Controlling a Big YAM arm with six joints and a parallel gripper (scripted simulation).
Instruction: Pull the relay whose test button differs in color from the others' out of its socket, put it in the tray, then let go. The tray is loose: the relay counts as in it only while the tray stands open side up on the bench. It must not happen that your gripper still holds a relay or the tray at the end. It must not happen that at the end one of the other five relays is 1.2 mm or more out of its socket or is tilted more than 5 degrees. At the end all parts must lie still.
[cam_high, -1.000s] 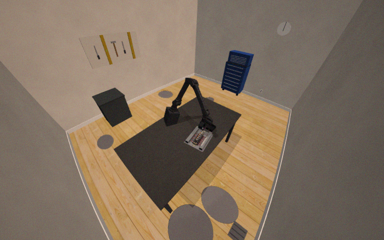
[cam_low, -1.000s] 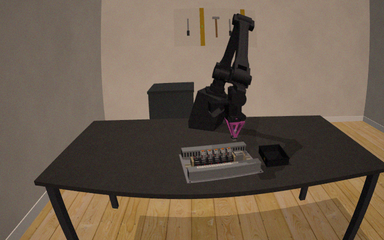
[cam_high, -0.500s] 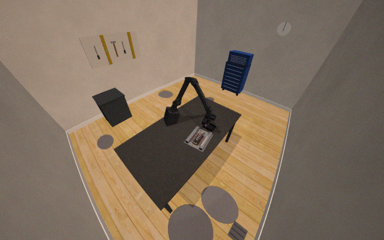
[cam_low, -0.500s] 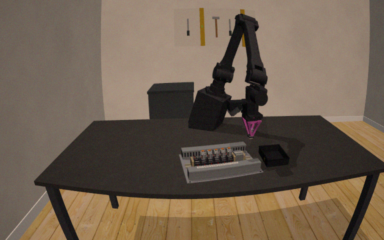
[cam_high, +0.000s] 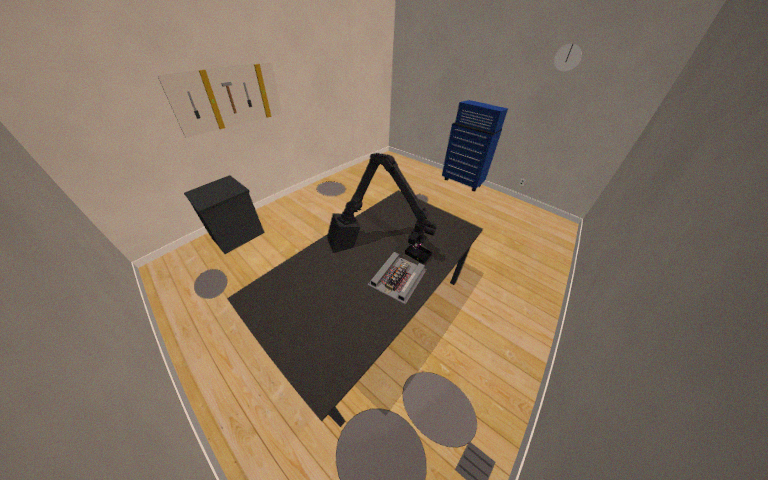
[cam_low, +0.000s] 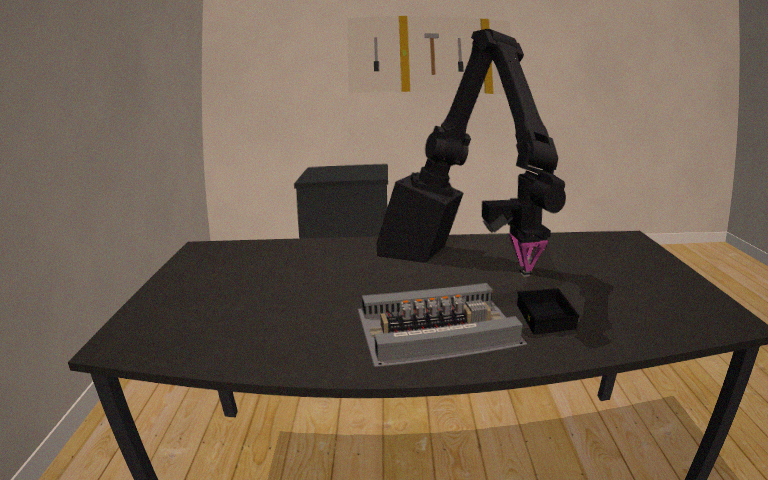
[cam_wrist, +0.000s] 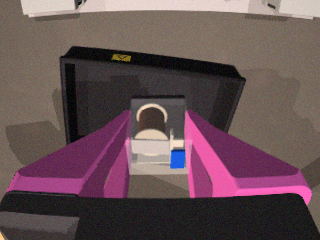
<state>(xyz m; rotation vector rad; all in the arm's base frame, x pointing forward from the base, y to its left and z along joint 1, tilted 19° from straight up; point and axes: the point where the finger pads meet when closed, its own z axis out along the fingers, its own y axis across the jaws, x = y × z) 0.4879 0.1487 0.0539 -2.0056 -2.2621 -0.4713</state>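
Relay (cam_low: 525, 272) (cam_wrist: 157, 132), blue-buttoned where the others show orange, sits pinched in my jaws (cam_high: 417, 245) (cam_low: 526, 271) above the tray (cam_high: 417, 254) (cam_low: 552, 327) (cam_wrist: 180, 65), held upright, I judge, so that it can be lowered inside without tipping the loose tray.

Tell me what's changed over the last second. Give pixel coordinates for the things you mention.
The hand (cam_high: 417, 244) (cam_low: 526, 270) (cam_wrist: 158, 120) moved rightward in the exterior view, toward the open black tray (cam_high: 415, 258) (cam_low: 548, 325) (cam_wrist: 175, 64), carrying the clear relay with the blue button (cam_low: 526, 273) (cam_wrist: 152, 146). No grasp or release shows. The tray and grey relay panel (cam_high: 404, 300) (cam_low: 447, 340) stayed put, five orange-buttoned relays (cam_low: 432, 307) still seated.
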